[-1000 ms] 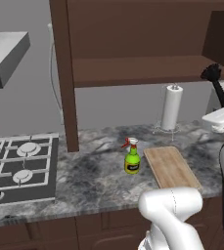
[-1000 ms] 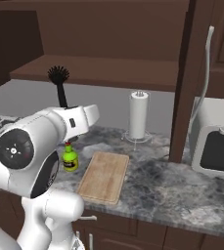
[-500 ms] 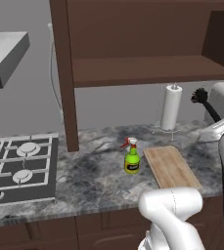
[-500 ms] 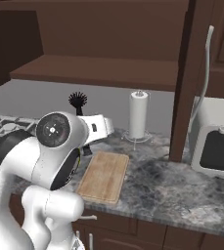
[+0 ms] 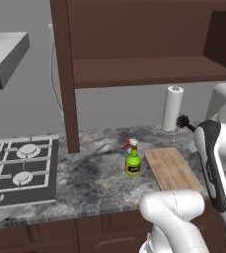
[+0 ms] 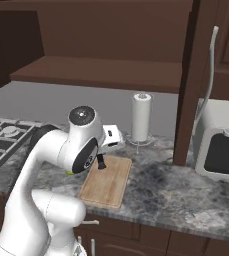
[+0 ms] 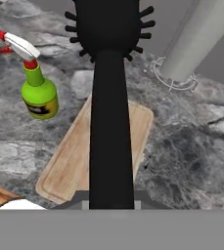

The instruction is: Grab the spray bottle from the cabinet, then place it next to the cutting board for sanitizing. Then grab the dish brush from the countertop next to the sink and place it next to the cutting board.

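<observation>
A dark grey marbled countertop (image 5: 94, 173) runs under a dark brown cabinet (image 5: 144, 54) with an open shelf, and a gas hob (image 5: 18, 168) is set into the slab at its far left. Taking the cutting board (image 5: 172, 168) as the landmark: the spray bottle (image 5: 132, 159) already stands upright on the stone just beside the board's left long edge, nozzle toward the hob. A white paper towel roll (image 5: 172, 108) stands on its holder behind the board, near the wall.

The gripper (image 7: 111, 202) is clamped shut on the dish brush (image 7: 110, 97), holding it by the lower handle. In the hand view the black handle runs straight away from the fingers, with the bristle tuft at the far end, and the brush hangs above the board. Its long axis lies roughly along the board's length, tuft toward the paper towel roll.

The first half of the task looks done; what is left is setting the brush down. Bare stone lies on the board's right side, away from the bottle. So my judgement is that the coming move is a shift toward that side and then a descent, keeping the handle parallel to the board's long edge so it lands beside the board, not on it.
</observation>
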Robot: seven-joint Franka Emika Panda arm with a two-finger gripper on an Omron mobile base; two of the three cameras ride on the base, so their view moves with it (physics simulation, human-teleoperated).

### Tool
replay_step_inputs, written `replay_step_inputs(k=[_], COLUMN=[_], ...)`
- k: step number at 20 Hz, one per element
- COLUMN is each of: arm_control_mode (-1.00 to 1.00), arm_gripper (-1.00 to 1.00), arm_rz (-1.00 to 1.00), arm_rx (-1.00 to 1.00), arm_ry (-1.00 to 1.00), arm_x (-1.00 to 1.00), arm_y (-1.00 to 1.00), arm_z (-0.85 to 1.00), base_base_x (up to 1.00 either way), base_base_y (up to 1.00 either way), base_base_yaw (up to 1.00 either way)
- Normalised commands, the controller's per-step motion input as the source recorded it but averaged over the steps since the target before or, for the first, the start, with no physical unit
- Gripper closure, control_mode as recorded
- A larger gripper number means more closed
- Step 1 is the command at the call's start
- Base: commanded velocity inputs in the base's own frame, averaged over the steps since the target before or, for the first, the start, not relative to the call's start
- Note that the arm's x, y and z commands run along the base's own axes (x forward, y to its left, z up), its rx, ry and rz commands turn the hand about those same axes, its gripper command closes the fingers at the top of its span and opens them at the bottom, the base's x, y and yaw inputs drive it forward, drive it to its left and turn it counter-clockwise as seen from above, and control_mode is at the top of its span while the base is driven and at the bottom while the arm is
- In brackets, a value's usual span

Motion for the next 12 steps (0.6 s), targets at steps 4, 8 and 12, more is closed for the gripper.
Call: replay_step_inputs(k=[4, 8, 12], arm_control_mode=[-1.0, -1.0, -1.0], arm_gripper=[1.0, 1.0, 1.0], arm_rz=[-0.05, -0.18, -0.21], arm_rx=[-0.05, -0.04, -0.01], arm_ry=[0.17, 0.1, 0.1], arm_x=[0.23, 0.19, 0.31], arm_y=[-0.14, -0.23, -0.32], arm_z=[-0.73, -0.53, -0.41], base_base_x=[0.0, 0.0, 0.0], base_base_y=[0.0, 0.0, 0.0], base_base_yaw=[0.0, 0.0, 0.0])
